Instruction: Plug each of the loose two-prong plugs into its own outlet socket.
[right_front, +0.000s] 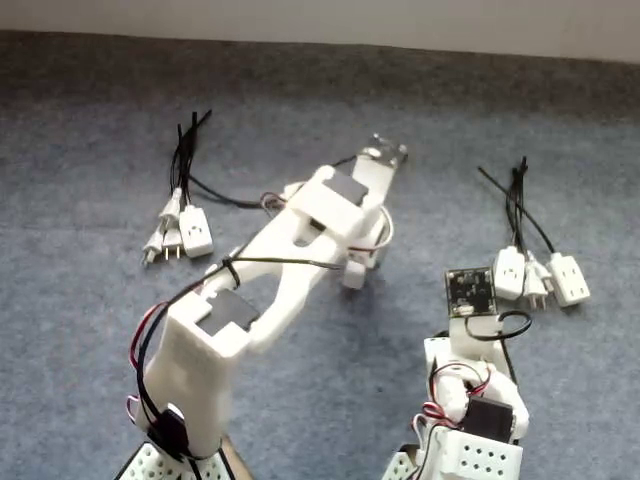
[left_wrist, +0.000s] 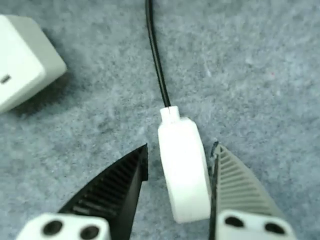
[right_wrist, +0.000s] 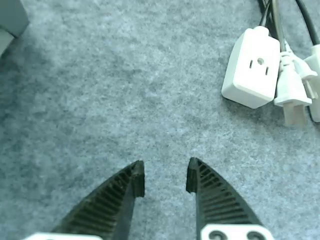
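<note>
None of the plugs looks seated yet, so I judge the job barely begun.

Between the jaws of your left gripper (left_wrist: 177, 152) lies a white socket (left_wrist: 184, 167). The grey jaw touches its flank and the dark jaw stands a sliver off, so you straddle it with the jaws parted and no pinch on it. Its slots are hidden from you. Beyond the tips its black cord (left_wrist: 156, 55) runs straight away. Farther out past the dark jaw sits a white outlet block (left_wrist: 22, 60), well apart from the socket.

Your right gripper (right_wrist: 165, 177) is parted and holds nothing, with only carpet (right_wrist: 125, 90) between the jaws. Well beyond its tips and off to one side, a socket (right_wrist: 250, 70) lies face up with a loose plug (right_wrist: 289, 87) touching its side.

Far from both sets of jaws, another socket (right_front: 195, 232) lies beside more plugs (right_front: 170, 213), unjoined as far as you can tell.

Every plug probably needs gripping, lifting, lining up and pushing home.

The plug bodies are smooth moulded plastic with rounded edges and may slip, though your jaw faces are ribbed. The sockets are blocky, and the cords are thin and wiry. The carpet is a short grey felt.
</note>
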